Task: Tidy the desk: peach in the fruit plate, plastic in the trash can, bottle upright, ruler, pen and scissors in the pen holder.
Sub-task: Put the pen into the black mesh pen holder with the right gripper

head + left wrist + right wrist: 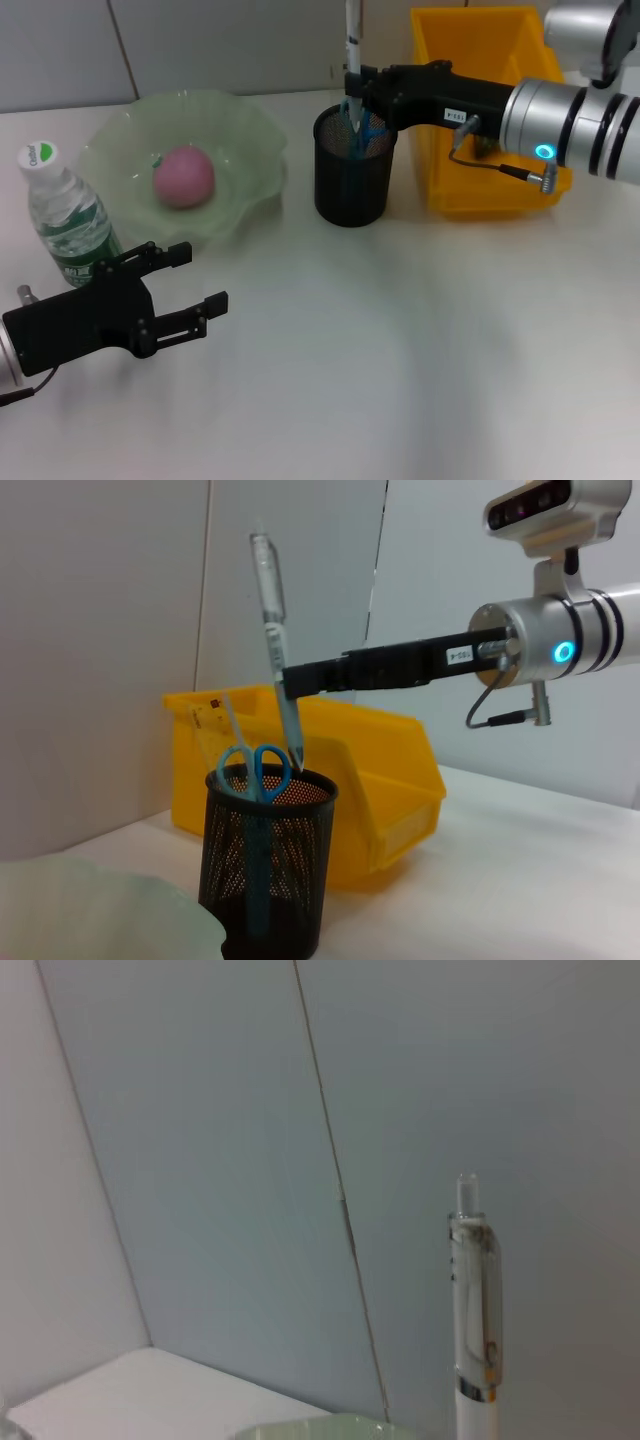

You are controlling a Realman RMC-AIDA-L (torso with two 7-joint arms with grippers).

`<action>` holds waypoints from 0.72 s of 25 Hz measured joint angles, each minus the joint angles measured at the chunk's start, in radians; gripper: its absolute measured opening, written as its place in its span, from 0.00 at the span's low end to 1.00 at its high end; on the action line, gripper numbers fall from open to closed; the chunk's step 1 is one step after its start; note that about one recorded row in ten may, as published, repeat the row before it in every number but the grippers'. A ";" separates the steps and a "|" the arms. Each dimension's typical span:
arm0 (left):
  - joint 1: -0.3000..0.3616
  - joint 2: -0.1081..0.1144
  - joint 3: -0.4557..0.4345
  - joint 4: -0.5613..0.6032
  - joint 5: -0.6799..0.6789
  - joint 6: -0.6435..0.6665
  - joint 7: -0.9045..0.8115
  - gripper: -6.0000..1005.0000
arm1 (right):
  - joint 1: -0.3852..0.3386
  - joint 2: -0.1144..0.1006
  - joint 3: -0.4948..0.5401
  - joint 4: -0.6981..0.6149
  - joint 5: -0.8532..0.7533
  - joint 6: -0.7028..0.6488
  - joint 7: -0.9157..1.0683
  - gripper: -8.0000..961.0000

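My right gripper (353, 82) is shut on a clear pen (352, 30), held upright with its tip at the rim of the black mesh pen holder (350, 190). Blue-handled scissors (256, 768) stand in the pen holder (265, 880), with a thin clear strip that looks like the ruler (233, 730) beside them. The pen (272, 630) hangs from the right gripper (285, 683). A pink peach (183, 176) lies in the green glass fruit plate (250, 130). The bottle (62, 215) stands upright at the left. My left gripper (195, 280) rests open near it. The plastic is out of view.
A yellow bin (480, 195) stands just right of the pen holder, under my right arm. The wall runs close behind the bin and the fruit plate. The pen (472, 1310) also shows in the right wrist view, against the wall.
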 joint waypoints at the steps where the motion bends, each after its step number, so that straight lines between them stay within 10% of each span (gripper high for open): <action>1: 0.000 0.000 0.000 0.000 -0.001 0.001 0.000 0.81 | 0.001 0.000 -0.002 0.002 0.000 0.008 -0.003 0.13; 18: 0.009 0.003 0.000 0.000 -0.014 0.004 -0.001 0.81 | 0.009 0.005 -0.040 0.029 0.007 0.067 -0.006 0.23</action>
